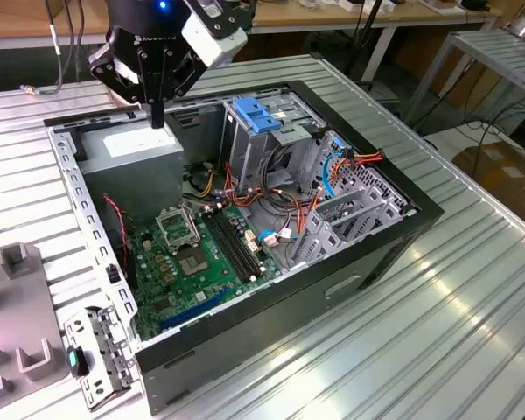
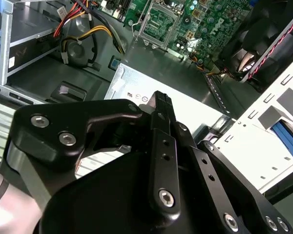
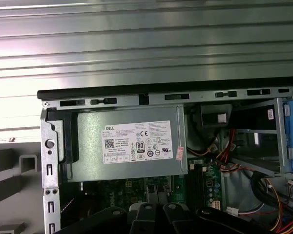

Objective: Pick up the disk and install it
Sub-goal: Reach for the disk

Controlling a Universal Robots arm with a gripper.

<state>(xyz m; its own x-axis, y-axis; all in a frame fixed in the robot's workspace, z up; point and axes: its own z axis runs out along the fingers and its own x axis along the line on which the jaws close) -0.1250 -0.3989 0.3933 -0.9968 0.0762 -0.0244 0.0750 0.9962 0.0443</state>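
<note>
Gripper [image 1: 157, 118] clenched empty, above power supply [image 1: 142, 145], drive cage [image 1: 245, 149] alongside, cables [image 1: 212, 185] between

A white label [image 3: 139, 141] lies on the grey power supply [image 3: 88, 146]. It bears a logo, a barcode, a row of approval marks and fine black lines too small to make out. In the exterior view this label shows at about 11 o'clock of the open computer case [image 1: 420, 214]. A small white sticker [image 3: 271, 113] with tiny print sits in the drive cage [image 3: 281, 141]. Pale lettering on the body of the gripper [image 1: 157, 122] cannot be read.
</note>
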